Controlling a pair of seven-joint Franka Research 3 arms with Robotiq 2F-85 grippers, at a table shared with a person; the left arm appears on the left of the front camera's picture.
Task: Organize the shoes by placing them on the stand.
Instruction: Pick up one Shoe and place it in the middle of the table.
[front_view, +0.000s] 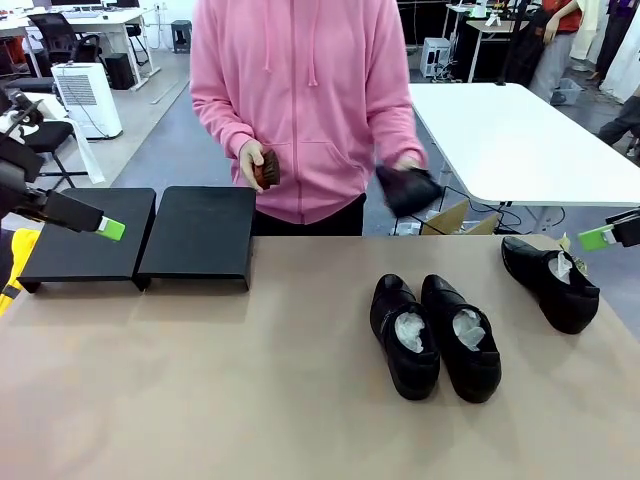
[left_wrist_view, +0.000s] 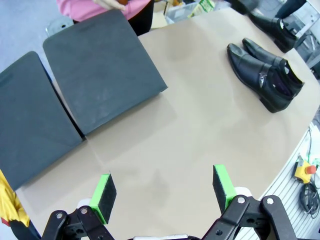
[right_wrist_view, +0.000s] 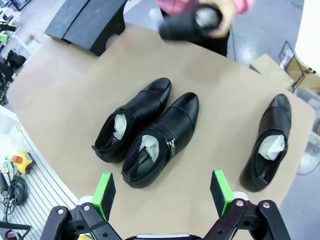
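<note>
A tan table (front_view: 200, 400) is seen from the robot's side. At the upper left of the front view sits the stand (front_view: 200, 232), two low black units side by side with bare flat tops. Three of the shoes lie at the right: a pair (front_view: 478, 368) at centre right, side by side and apparently touching, and a single shoe (front_view: 530, 262) apart from them near the right edge. Each is stuffed with white paper (front_view: 468, 325). A person in a pink hoodie (front_view: 300, 100) stands at the far side, holding a blurred fourth shoe (front_view: 408, 190) in one hand and a small brown object (front_view: 267, 168) in the other. The left end effector (left_wrist_view: 165, 192) hovers at the left edge of the front view near the stand, jaws wide apart and empty. The right end effector (right_wrist_view: 162, 192) hovers at the right edge near the single shoe, likewise spread wide and holding nothing. No shoe is on the stand, so the step in hand is likely a first pick. The single shoe seems the easier choice, with free table on both sides, while the pair leaves little room between. A grip across the narrow width near the opening would probably suit. Glossy leather may slip, so a firm, level close matters. The stand lies well across the table from the shoes, so the carry should pass clear of the person's hands and end with the shoe flat on one unit, leaving room for a neighbour.
</note>
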